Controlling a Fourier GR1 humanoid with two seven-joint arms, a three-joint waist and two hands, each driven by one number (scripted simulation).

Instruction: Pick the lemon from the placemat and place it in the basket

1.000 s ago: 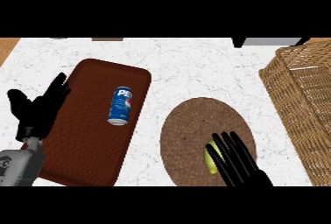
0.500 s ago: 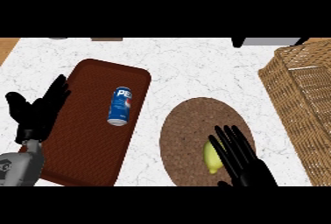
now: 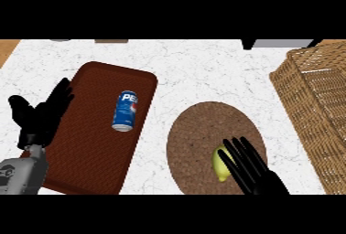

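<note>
Yellow lemon (image 3: 220, 163) half covered under the straight fingers of the black right hand (image 3: 252, 170), only its left side showing. Tall woven wicker basket (image 3: 317, 109), right of that hand, cut off by the right edge. Grey forearm behind the black left hand (image 3: 40, 116) cropped at the lower left corner.

Right hand (image 3: 253, 171) – fingers straight, spread, laid over the lemon (image 3: 221, 163), partly covering it. Left hand (image 3: 40, 116) – open, fingers up, well left of lemon.
</note>
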